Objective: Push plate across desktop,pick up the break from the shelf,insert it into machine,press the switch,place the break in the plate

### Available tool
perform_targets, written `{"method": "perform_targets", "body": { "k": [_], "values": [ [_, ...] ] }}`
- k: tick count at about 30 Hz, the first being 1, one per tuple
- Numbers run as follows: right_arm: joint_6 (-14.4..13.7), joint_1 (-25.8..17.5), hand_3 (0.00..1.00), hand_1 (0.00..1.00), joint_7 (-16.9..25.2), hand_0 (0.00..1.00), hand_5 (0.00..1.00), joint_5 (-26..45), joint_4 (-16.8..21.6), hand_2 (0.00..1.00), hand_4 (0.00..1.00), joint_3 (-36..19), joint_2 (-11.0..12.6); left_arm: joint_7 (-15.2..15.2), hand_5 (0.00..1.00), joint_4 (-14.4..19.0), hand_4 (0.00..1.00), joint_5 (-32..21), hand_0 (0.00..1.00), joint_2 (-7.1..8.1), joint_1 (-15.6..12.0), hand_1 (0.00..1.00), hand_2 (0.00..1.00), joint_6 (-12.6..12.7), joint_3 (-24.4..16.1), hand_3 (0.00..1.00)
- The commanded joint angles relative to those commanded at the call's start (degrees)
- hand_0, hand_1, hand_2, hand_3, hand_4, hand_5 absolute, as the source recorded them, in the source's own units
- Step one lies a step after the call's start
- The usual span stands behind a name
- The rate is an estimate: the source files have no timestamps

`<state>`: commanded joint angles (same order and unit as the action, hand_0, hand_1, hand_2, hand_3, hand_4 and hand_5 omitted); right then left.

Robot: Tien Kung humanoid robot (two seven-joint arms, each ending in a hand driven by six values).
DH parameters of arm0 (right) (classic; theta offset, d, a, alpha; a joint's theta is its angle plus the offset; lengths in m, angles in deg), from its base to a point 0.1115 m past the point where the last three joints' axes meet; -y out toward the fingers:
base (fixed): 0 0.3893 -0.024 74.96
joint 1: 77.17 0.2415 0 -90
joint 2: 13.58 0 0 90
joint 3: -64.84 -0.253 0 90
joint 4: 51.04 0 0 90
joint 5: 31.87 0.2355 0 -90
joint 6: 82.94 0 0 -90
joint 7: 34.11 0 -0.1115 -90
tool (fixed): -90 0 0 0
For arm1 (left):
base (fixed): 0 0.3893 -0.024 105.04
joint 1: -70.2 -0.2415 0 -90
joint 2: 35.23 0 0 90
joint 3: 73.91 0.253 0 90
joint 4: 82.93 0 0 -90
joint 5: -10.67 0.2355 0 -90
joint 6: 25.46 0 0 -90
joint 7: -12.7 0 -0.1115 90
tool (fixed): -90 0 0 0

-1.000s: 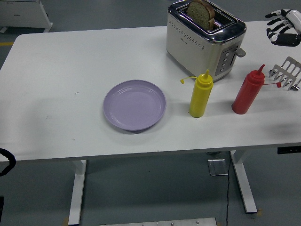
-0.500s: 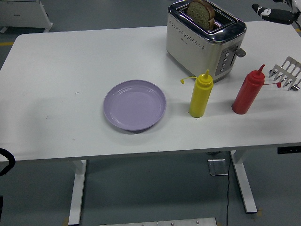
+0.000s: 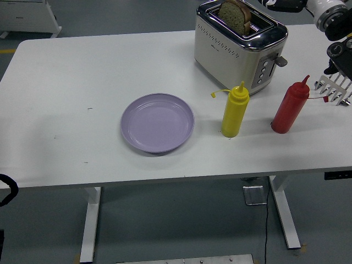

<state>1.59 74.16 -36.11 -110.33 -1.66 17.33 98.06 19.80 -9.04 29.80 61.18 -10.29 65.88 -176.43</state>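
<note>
A slice of brown bread [image 3: 235, 15] stands in the slot of the silver toaster [image 3: 240, 47] at the back of the table, its top sticking out. The toaster's lever [image 3: 281, 60] is on its right end. A purple plate [image 3: 157, 122] lies empty at the middle of the table. My right arm [image 3: 334, 22] comes in from the upper right. Its hand [image 3: 281, 4] is at the picture's top edge, just right of the bread and above the toaster, mostly cut off. A black bit of my left arm [image 3: 6, 190] rests at the lower left edge.
A yellow squeeze bottle [image 3: 235, 110] and a red squeeze bottle [image 3: 290, 105] stand in front of the toaster. A metal rack [image 3: 335, 88] holding no bread sits at the right edge, under my right arm. The white table [image 3: 82, 71] reaches to the left.
My right hand has moved from the right edge above the rack up and left to the top edge beside the bread. Nothing on the table has moved.
</note>
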Motion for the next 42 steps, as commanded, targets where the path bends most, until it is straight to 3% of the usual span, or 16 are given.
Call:
{"method": "perform_targets", "body": {
  "k": [2, 10, 19, 25, 26, 31, 32, 37, 38, 42],
  "values": [
    [0.02, 1.05, 0.873, 0.806, -0.40, 0.863, 0.386, -0.71, -1.48, 0.811, 0.788, 0.57, -1.16, 0.00, 0.998, -0.01, 0.646, 0.00, 0.828, 0.02, -0.02, 0.881, 0.905, 0.00, 0.04, 0.834],
    [0.65, 5.72, 0.860, 0.791, -3.01, 0.841, 0.383, -4.67, -8.31, 0.789, 0.794, 3.35, -6.52, -0.01, 0.998, -0.08, 0.645, -0.01, 0.828, 0.07, -0.17, 0.880, 0.905, -0.01, 0.24, 0.835],
    [1.40, 8.77, 0.857, 0.782, -6.03, 0.820, 0.382, -9.17, -14.45, 0.773, 0.802, 6.09, -10.94, -0.01, 0.998, -0.13, 0.644, -0.02, 0.827, 0.13, -0.27, 0.880, 0.905, -0.02, 0.35, 0.834],
    [0.57, 10.38, 0.855, 0.780, -7.08, 0.816, 0.389, -13.36, -18.25, 0.771, 0.810, 6.90, -13.20, -0.01, 0.998, -0.16, 0.644, -0.02, 0.827, 0.18, -0.16, 0.880, 0.905, -0.04, 0.41, 0.835],
    [0.48, 10.56, 0.845, 0.754, -7.24, 0.768, 0.404, -13.64, -18.68, 0.744, 0.821, 6.98, -13.46, -0.01, 0.998, -0.17, 0.644, -0.02, 0.828, 0.19, -0.14, 0.879, 0.905, -0.03, 0.40, 0.835],
    [-0.37, 11.67, 0.845, 0.754, -8.43, 0.768, 0.404, -15.60, -21.72, 0.744, 0.821, 7.40, -15.33, 0.00, 0.998, -0.18, 0.644, -0.02, 0.828, 0.21, -0.01, 0.879, 0.905, -0.04, 0.35, 0.835],
    [-0.46, 11.85, 0.827, 0.724, -8.59, 0.718, 0.405, -15.85, -22.28, 0.713, 0.822, 7.45, -15.68, 0.00, 0.998, -0.19, 0.644, -0.03, 0.828, 0.21, 0.02, 0.879, 0.905, -0.04, 0.34, 0.834],
    [-0.66, 12.55, 0.827, 0.724, -8.90, 0.718, 0.405, -16.16, -24.55, 0.713, 0.822, 7.89, -17.18, 0.00, 0.998, -0.20, 0.644, -0.04, 0.828, 0.21, 0.12, 0.879, 0.905, -0.04, 0.34, 0.834],
    [-0.67, 12.72, 0.769, 0.644, -8.98, 0.607, 0.399, -16.34, -25.07, 0.636, 0.818, 8.04, -17.54, 0.00, 0.998, -0.21, 0.644, -0.04, 0.828, 0.20, 0.14, 0.879, 0.905, -0.04, 0.35, 0.834],
    [-0.97, 13.35, 0.769, 0.644, -9.28, 0.607, 0.399, -17.44, -27.04, 0.636, 0.818, 8.29, -18.85, 0.02, 0.998, -0.22, 0.644, -0.06, 0.828, 0.18, 0.23, 0.879, 0.905, -0.02, 0.42, 0.834]
  ]
}}
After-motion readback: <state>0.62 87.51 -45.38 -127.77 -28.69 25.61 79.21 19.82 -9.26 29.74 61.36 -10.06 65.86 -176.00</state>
